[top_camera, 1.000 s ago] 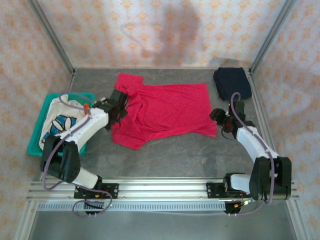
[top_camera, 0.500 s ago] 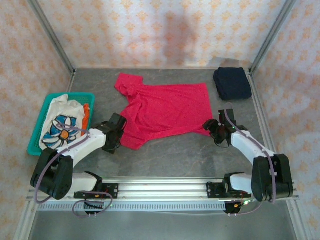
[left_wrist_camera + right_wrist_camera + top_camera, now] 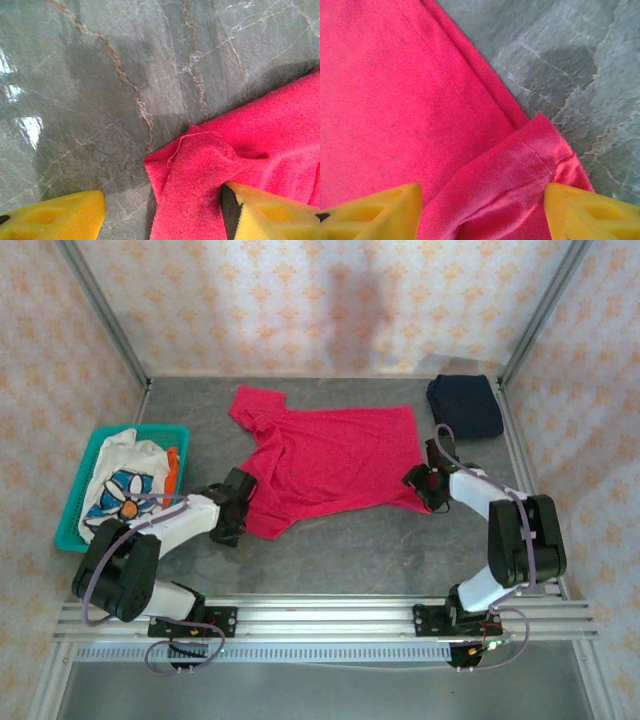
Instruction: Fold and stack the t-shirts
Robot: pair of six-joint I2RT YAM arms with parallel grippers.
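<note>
Moved down from the sleeve to the near left corner of the red t-shirt (image 3: pixel 335 465): left gripper (image 3: pixel 237 510); drawn in to the near right corner: right gripper (image 3: pixel 425 485). Both with yellow fingers (image 3: pixel 55 217) spread apart, straddling a bunched hem corner, not pinched on it. Red t-shirt spread flat on the grey marbled table (image 3: pixel 350 550). Navy folded t-shirt (image 3: pixel 465 405) at the far right corner, well apart. White flower-print t-shirt (image 3: pixel 125 485) heaped in the teal basket (image 3: pixel 70 525) at left.

grey veined table (image 3: pixel 340 550): red t-shirt (image 3: pixel 335 460) spread flat at centre; folded navy t-shirt (image 3: pixel 465 406) far right corner; teal basket (image 3: pixel 150 430) left edge.
</note>
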